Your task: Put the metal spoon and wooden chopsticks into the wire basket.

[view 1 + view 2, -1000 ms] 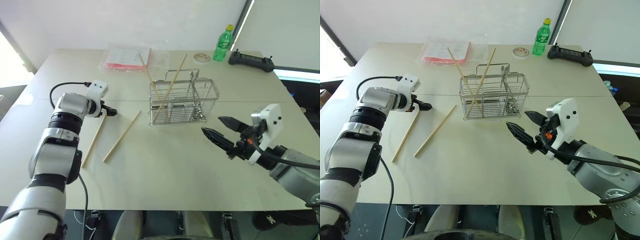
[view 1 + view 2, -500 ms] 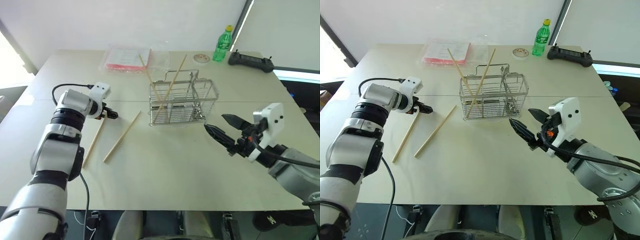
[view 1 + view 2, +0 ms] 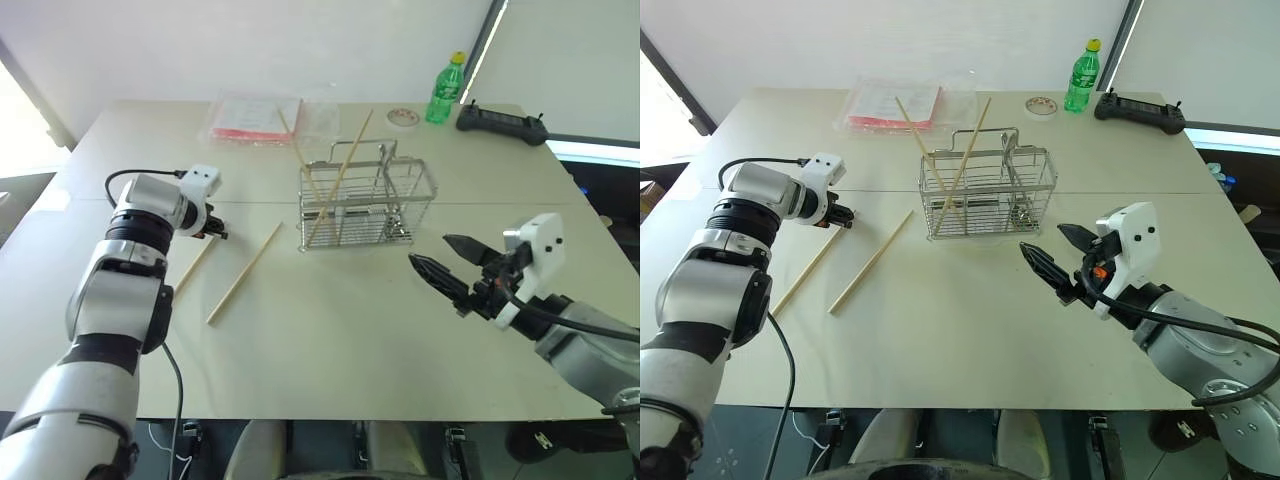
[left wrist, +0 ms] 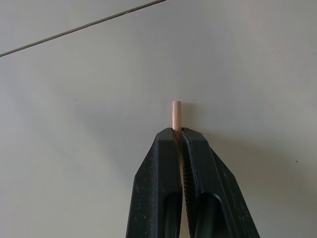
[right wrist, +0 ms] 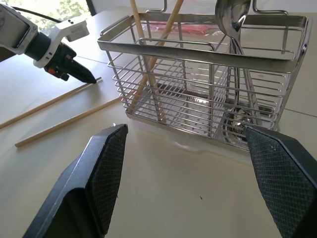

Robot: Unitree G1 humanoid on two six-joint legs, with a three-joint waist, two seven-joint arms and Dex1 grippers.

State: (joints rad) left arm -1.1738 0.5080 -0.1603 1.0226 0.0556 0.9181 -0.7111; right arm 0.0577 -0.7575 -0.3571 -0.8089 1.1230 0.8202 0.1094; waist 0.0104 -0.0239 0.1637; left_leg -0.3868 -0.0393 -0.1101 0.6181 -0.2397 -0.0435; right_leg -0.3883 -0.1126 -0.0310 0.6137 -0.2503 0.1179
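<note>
Two chopsticks (image 3: 940, 150) stand in wire basket (image 3: 987, 195) with metal spoon (image 5: 233, 17), left gripper (image 3: 217, 233) clamped on a table chopstick (image 3: 805, 272), right gripper (image 3: 1052, 255) spread wide, empty.

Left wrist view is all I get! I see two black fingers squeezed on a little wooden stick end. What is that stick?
Observer: It's one of the wooden chopsticks, lying on the table. The left gripper is shut on its far end.
Operator: Are there more sticks?
Observer: Yes. Another chopstick lies loose beside it, and two more stand crossed in the wire basket.
Operator: Where's the spoon?
Observer: The metal spoon is already standing in the basket's other end compartment.
Operator: What's the other arm doing?
Observer: The right gripper hangs open above the table, in front of the basket, touching nothing.
</note>
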